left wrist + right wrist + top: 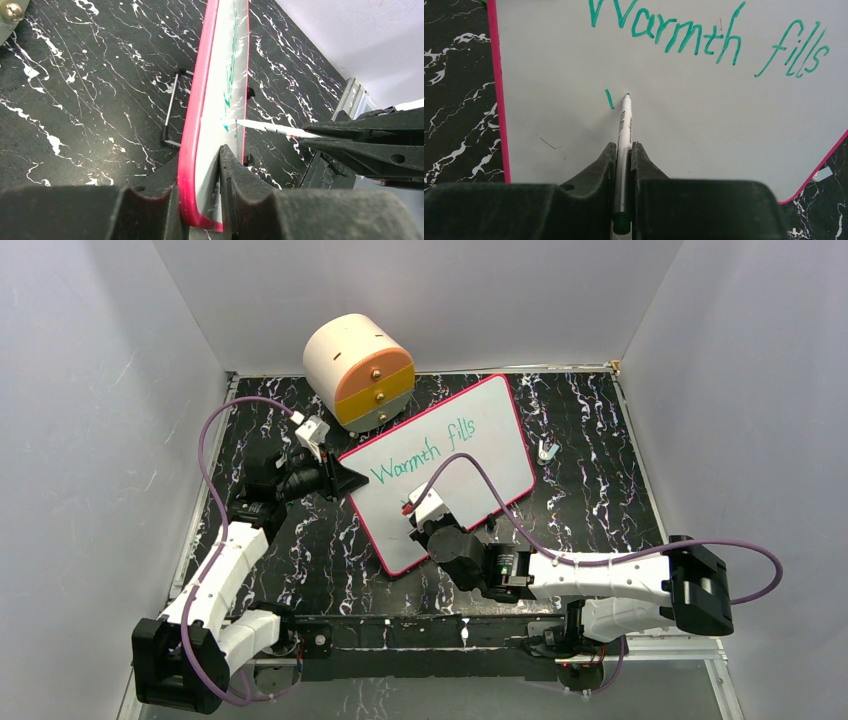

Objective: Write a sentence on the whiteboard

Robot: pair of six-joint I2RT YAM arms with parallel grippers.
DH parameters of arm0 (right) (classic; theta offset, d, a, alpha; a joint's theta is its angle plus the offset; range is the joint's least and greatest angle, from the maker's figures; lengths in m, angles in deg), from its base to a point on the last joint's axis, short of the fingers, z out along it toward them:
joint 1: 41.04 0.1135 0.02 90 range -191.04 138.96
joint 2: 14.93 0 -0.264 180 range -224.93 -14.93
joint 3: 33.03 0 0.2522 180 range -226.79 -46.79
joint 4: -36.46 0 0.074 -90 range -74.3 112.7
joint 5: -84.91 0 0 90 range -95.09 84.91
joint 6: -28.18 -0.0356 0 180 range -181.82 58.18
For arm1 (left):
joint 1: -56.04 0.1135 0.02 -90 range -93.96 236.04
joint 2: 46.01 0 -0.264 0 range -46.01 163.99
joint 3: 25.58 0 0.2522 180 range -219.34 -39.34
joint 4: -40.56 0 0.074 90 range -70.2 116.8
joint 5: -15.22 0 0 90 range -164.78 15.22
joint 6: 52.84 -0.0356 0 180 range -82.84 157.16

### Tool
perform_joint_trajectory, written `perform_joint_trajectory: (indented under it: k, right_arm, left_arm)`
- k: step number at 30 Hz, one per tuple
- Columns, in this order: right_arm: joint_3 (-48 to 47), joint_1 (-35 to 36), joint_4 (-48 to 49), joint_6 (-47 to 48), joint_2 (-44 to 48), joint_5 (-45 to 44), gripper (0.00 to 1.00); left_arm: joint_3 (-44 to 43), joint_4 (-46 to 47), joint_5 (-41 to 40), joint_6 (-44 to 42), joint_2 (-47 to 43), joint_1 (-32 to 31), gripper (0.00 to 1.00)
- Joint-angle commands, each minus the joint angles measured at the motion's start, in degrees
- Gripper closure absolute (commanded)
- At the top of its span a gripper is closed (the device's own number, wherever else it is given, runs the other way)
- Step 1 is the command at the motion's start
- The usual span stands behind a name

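Observation:
The whiteboard (505, 450) lies tilted on the black marbled table, white with a pink-red rim. My left gripper (352, 480) is shut on its left edge; in the left wrist view the fingers (200, 165) pinch the rim of the whiteboard (220, 90). The sentence (704, 37) reads "Warmth fills" in green on one line. My right gripper (624, 147) is shut on a white marker (625, 125), whose green tip touches the board below "Warmth", just right of a short green stroke (609, 99). That same marker (270, 128) shows in the left wrist view.
A cream, orange and grey cylindrical drawer unit (358, 370) stands behind the board's far left corner. A small metal clip (546, 450) lies right of the board. A thin metal bar (170, 112) sits by the board's edge. Grey walls enclose the table.

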State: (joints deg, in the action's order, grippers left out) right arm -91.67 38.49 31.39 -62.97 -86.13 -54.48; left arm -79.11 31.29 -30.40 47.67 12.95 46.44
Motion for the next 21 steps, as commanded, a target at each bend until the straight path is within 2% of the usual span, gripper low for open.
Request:
perform_joint_trajectory:
  k: [1, 21]
  right_arm:
    - [-3.10, -0.30, -3.26, -2.04, -1.50, 1.26, 1.00]
    - [-6.57, 0.48, -15.36, -7.14, -2.79, 9.30, 1.00]
  left_arm:
    - [3.36, -9.28, -7.64, -8.99, 2.74, -0.94, 1.00]
    - [3.27, -9.29, -7.73, -8.95, 2.65, -0.94, 1.00]
